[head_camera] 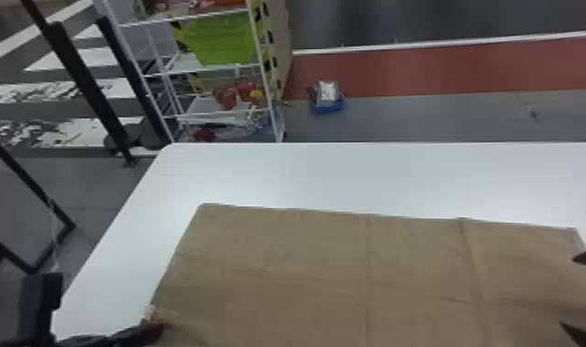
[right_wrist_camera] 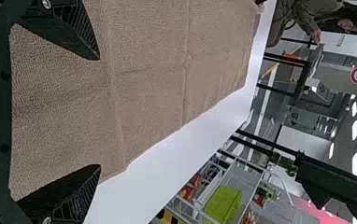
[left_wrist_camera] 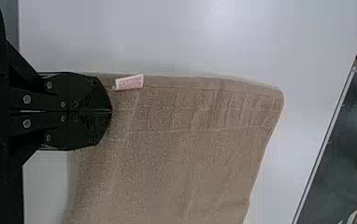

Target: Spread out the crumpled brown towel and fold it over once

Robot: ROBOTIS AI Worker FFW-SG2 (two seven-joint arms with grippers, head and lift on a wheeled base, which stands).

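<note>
Towel [left_wrist_camera: 181, 158] looks light, soft, likely floppy; best held at 2 corners. Left gripper [left_wrist_camera: 111, 111] pinches its edge (beside the tag [left_wrist_camera: 129, 82]); right gripper [right_wrist_camera: 100, 112] gapes open.

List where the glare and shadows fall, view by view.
Head view: soft, bright glare on the white table, beyond the towel; left wrist view: a pale glow on the white table and a faint shadow beside the towel, near the left gripper; right wrist view: bright ceiling lights in the background, no strong glare on the towel.
</note>
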